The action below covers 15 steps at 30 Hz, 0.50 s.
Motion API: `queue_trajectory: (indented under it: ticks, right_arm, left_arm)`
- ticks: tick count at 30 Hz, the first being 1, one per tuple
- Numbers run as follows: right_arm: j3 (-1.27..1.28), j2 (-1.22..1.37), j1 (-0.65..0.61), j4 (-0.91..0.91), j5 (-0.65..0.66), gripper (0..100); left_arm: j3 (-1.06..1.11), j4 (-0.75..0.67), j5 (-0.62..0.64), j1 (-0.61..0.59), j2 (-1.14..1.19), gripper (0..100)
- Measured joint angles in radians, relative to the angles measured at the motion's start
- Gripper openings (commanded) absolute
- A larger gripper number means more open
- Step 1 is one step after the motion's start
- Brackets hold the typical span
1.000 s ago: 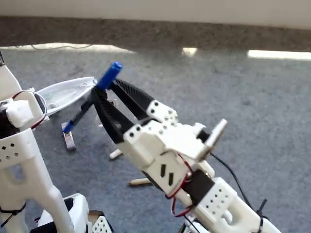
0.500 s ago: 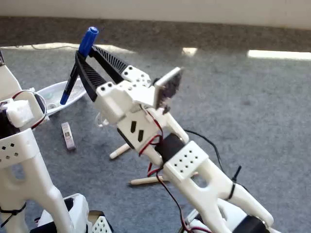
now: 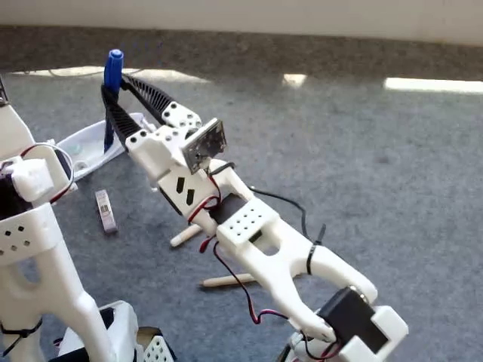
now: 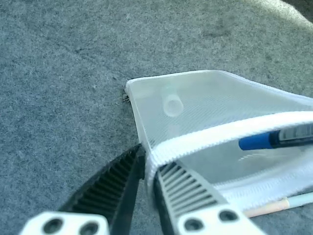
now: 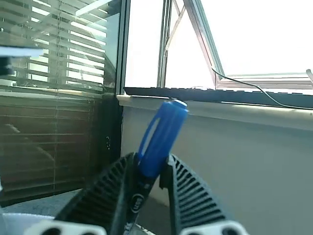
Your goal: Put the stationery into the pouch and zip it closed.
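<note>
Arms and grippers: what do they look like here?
White plastic shells with perforated plates on the right arm and left arm; red and black cables, black motors. The right gripper and left gripper have black ribbed tapering fingers on white bases.

I work indoors, in a carpeted room that could be an office or a living space; I cannot tell which. Short-pile grey carpet [image 3: 392, 173] covers the surface under me, with a bright patch of sunlight [image 3: 430, 84] at its far right. A plain pale wall [image 5: 234, 161] rises to a pale windowsill [image 5: 220, 105] under a dark-framed glass window [image 5: 244, 39]. Horizontal slatted blinds [image 5: 54, 49] hang beside it. 1 thin dark cable [image 5: 254, 88] lies along the sill.
</note>
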Motion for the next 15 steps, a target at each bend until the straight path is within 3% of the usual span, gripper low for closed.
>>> queue_trajectory:
  ticks: [4, 10, 15]
  right_arm:
    - [-0.009, 0.049, 0.0, -0.015, 0.003, 1.9]
    - [0.037, 0.058, -0.002, -0.015, 0.014, 25.9]
    - [0.163, -0.04, -0.015, -0.009, 0.023, 23.8]
  left_arm:
    - [0.0, -0.012, 0.0, -0.015, 0.002, 1]
    - [0.0, -0.012, 0.0, -0.015, 0.002, 1]
    - [0.0, -0.012, 0.0, -0.017, 0.002, 1]
